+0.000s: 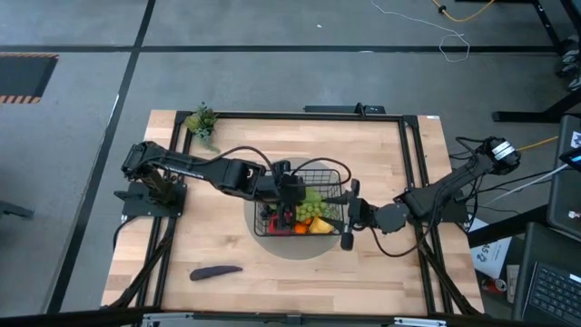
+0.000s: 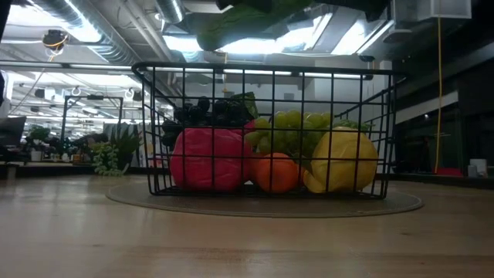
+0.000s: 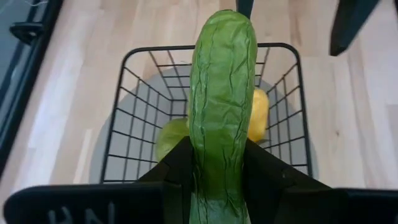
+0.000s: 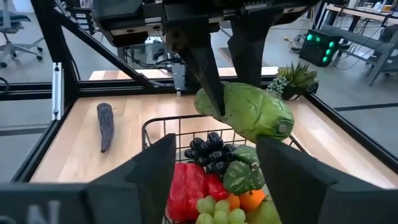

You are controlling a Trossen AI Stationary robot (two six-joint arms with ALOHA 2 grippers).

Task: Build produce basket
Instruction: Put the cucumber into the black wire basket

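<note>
The left end effector [image 4: 219,74] pinches the cucumber [image 4: 245,112] above the basket [image 1: 338,173]; the right end effector [image 1: 349,213] stands spread beside it.

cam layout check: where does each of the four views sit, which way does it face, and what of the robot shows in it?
High: above the table, looking straight down; both arms show, meeting over the basket.
Low: at table-top height, level into the room through the basket's mesh; the cucumber hangs at the top edge.
Left wrist: on the left arm, looking down past the left gripper, shut on the cucumber, into the basket.
Right wrist: on the right arm, past the open right gripper, facing the left gripper.
Shared: all four show basket and cucumber.
</note>
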